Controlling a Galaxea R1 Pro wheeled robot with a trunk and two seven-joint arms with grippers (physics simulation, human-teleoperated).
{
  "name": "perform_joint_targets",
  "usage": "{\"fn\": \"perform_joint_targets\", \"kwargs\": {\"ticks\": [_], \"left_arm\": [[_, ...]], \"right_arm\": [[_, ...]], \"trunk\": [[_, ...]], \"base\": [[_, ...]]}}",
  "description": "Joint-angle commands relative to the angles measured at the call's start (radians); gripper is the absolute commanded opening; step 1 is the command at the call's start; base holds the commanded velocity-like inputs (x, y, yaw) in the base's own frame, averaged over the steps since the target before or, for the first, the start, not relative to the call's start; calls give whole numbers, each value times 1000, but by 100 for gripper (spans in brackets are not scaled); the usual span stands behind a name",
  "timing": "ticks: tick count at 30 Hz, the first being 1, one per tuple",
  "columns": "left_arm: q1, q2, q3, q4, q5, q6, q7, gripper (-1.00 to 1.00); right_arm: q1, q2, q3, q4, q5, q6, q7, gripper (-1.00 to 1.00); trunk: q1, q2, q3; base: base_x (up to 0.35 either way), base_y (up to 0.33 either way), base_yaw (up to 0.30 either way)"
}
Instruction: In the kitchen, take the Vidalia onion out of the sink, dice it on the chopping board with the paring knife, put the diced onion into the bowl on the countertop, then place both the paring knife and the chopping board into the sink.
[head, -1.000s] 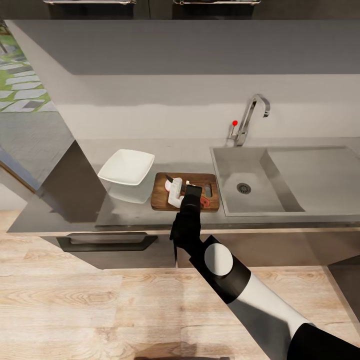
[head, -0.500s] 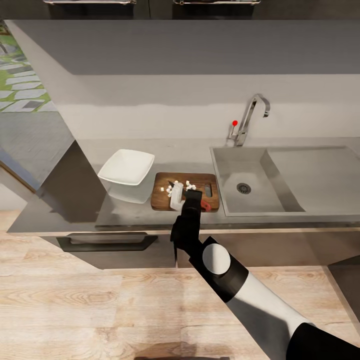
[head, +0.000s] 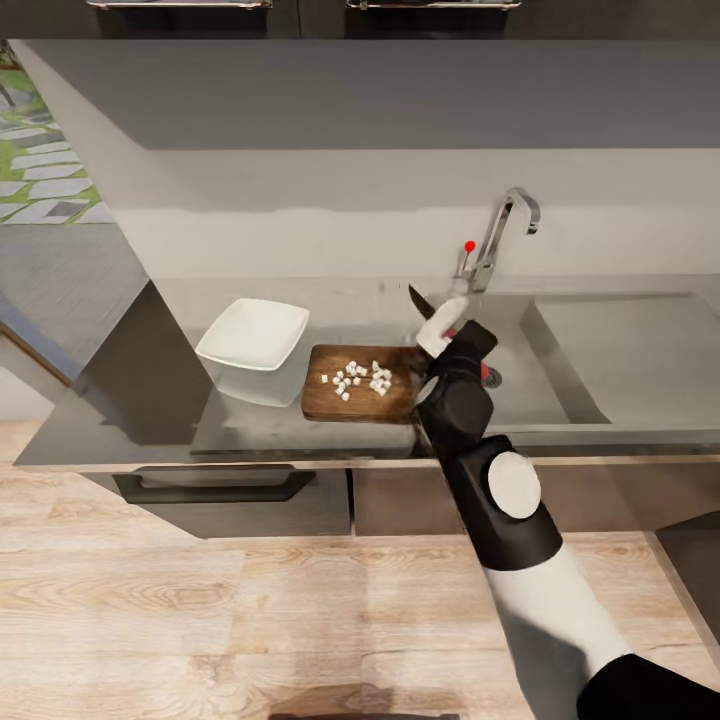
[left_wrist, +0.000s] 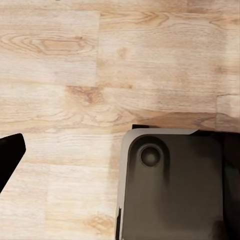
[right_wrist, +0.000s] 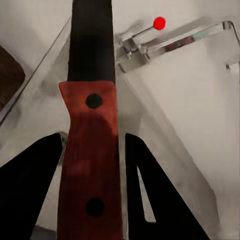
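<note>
Right gripper pinching paring knife by its red handle over the sink near its left edge, long axis tilted, dark blade tip up toward the back wall (diced Vidalia onion on chopping board); left gripper's state unclear

Head view: right claw and forearm cover the left part of the sink basin, most of the drain and the chopping board's right end. Knife: the dark blade tip pokes out past the claw, handle partly hidden there. Onion pieces too small to count. Right arm cut off at the bottom edge.

Right wrist view: knife blade cut off by the frame edge; tap blurred and cropped.

Left wrist view: dark shape at the frame edge, cropped, can't tell what it is.
</note>
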Motion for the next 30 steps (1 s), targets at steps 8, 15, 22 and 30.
{"fn": "perform_joint_targets", "kwargs": {"ticks": [8,15,22,30], "left_arm": [[0,2,-8,-2,10,-2,5,100],[0,2,-8,-4,9,-2,5,100],[0,2,-8,-6,9,-3,5,100],[0,2,-12,-7,8,-4,5,100]], "right_arm": [[-1,0,-323,-7,-348,-3,10,-100],[-1,0,-499,-6,-445,-3,19,-100],[-1,0,-527,-3,-486,-3,19,-100],[-1,0,-731,32,-493,-147,19,-100]], "trunk": [[1,-2,-1],[1,-2,-1],[1,-2,-1],[1,-2,-1]], "base": [[9,0,0],[195,0,0],[233,0,0],[22,0,0]]}}
